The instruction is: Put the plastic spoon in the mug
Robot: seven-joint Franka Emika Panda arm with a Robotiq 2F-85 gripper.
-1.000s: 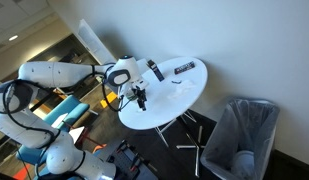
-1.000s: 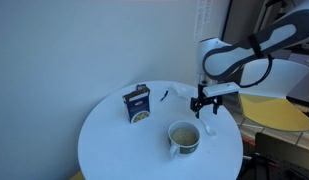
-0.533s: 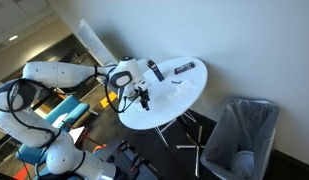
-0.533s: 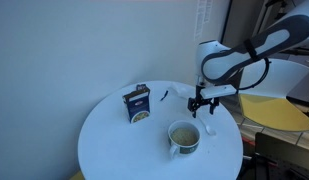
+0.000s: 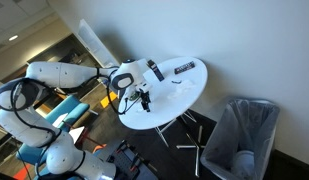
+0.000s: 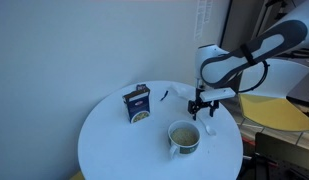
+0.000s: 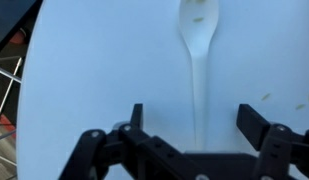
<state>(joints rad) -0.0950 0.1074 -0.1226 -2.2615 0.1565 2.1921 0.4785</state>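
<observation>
**Squarely under the claw: spoon handle between spread fingers**

The plastic spoon lies flat on the white table. In the wrist view its bowl is at the top of the picture and its handle runs straight down toward the camera. The claw is spread wide and empty. One finger stands on each side of the handle, so the spoon's long axis crosses the line along which the fingers would close. Judged from that, the grasp calls for a straight descent with no turn of the wrist.

The wrist view shows this alignment but not the mug. An exterior view supplies it: the mug sits upright on the table, near the claw and toward the camera from it, with a blue box further along. There the spoon is only a pale streak against the white top. In both exterior views the claw hangs close over the table, but whether it touches I cannot tell.
</observation>
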